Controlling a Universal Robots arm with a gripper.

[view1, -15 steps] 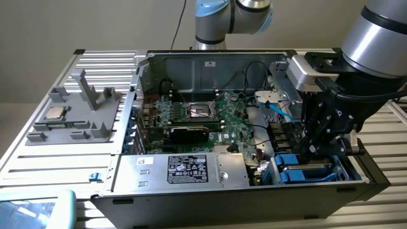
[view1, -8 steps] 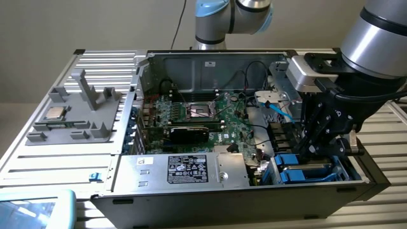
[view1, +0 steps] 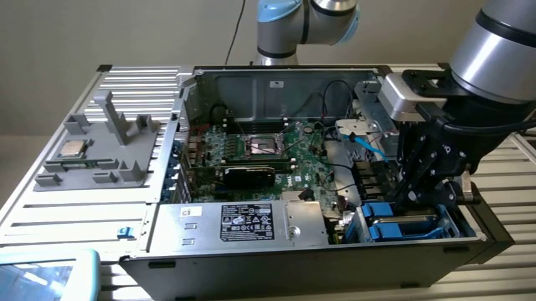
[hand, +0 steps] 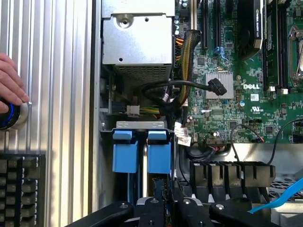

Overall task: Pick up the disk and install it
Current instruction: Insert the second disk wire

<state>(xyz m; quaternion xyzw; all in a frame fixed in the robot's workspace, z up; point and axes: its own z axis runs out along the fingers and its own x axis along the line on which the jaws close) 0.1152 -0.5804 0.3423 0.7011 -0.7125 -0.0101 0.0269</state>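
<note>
Down in the case's drive bay, hand [hand: 165,201] nearly closed on the half-hidden disk [hand: 158,158].

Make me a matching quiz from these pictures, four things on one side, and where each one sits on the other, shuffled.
Things:
1. disk
2. CPU chip
3. power supply box
4. gripper

Places:
A. on the grey holder outside the case, exterior view's left
B. low over the blue carrier handles
C. front of the case, beside the drive bay
D. in the drive bay, exterior view's right front corner

Pairs: 1-D, 2-A, 3-C, 4-B
</note>
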